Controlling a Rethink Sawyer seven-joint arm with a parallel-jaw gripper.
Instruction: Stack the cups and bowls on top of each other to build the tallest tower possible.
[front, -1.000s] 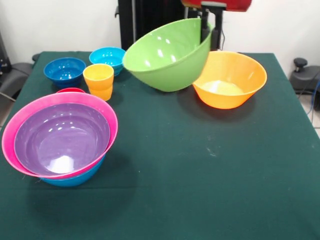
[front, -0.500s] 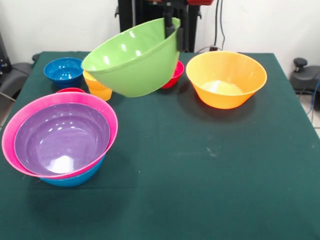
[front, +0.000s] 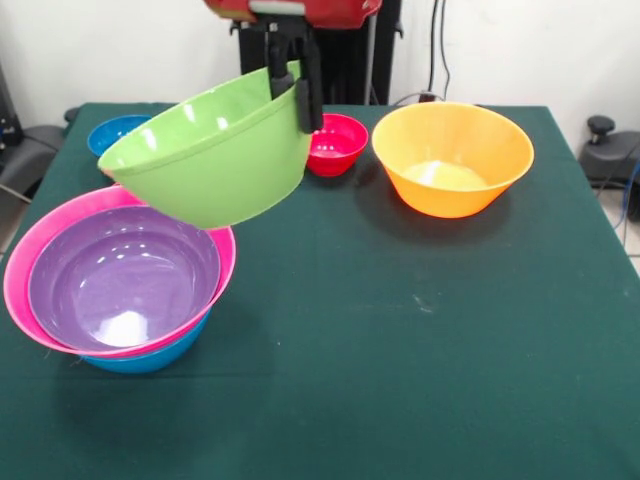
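Green bowl held in the air above the nested pile.

The hand, coming down from the top centre of the frame, is clamped on the rim of the green bowl, which hangs tilted at upper left, partly over the tower: purple bowl inside pink bowl on a blue bowl at lower left. The small red bowl and orange bowl stand on the green surface toward upper right; a dark blue bowl peeks out at upper left.
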